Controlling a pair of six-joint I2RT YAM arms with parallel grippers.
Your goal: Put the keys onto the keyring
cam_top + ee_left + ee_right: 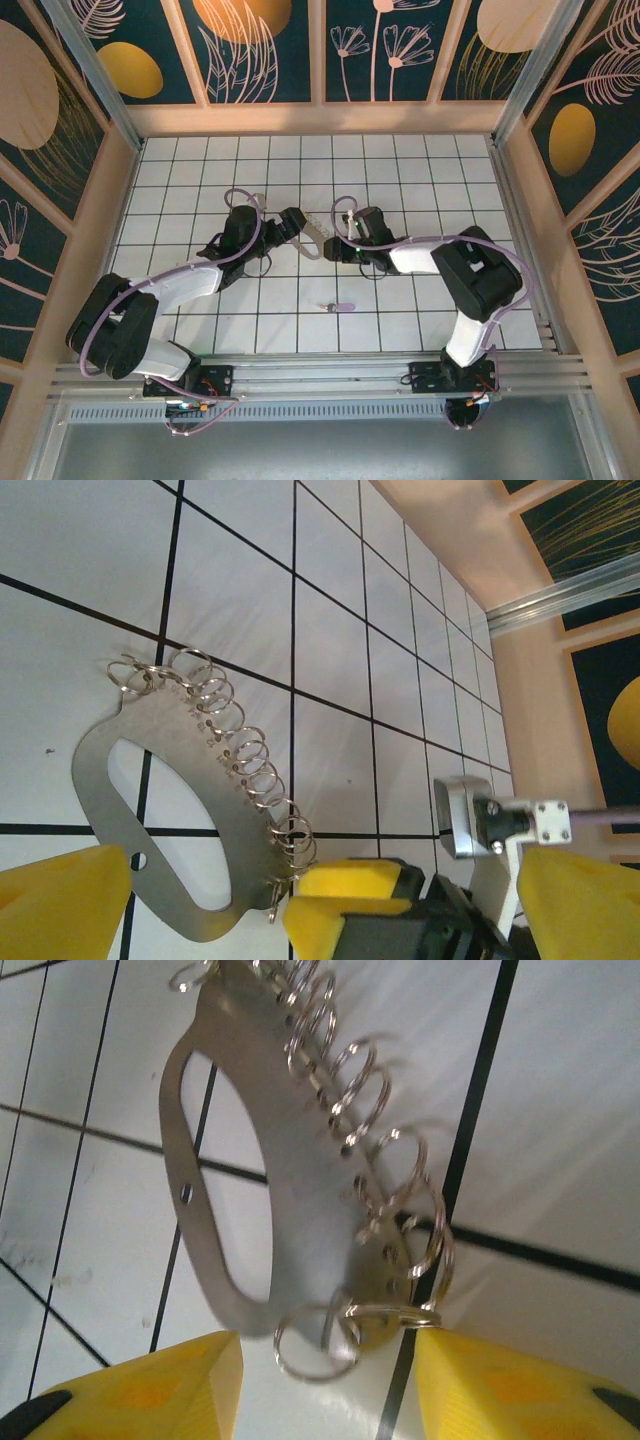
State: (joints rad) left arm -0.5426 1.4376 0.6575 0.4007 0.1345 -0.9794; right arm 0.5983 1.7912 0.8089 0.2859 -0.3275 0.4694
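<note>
The keyring [200, 745] is showing up close as a thin flat metal plate with an oval cut-out and a row of small split rings [255, 760] along one edge. It is sitting mid-table between the two tools, seemingly flat on the white tiles [180, 180], though I cannot tell for certain.

The left gripper [293, 222] is hovering at about 10 o'clock of it. Its yellow fingers [60, 900] are standing wide apart and are clamping nothing.

The right gripper [330, 1360] is coming in from about 4 o'clock. Its jaws are parted with the plate's ringed end in the gap, one ring touching a pad but not pinched.

The key [341, 307] is lying alone at roughly 5 o'clock of the keyring, well apart from both tools.

The plate is probably going to feel light, stiff and slick. The plain band opposite the rings looks like the safest grip (pinching a springy ring would likely twist it away). The key, tiny and flat, is best taken by its lilac head, leaving the dark shank free.
</note>
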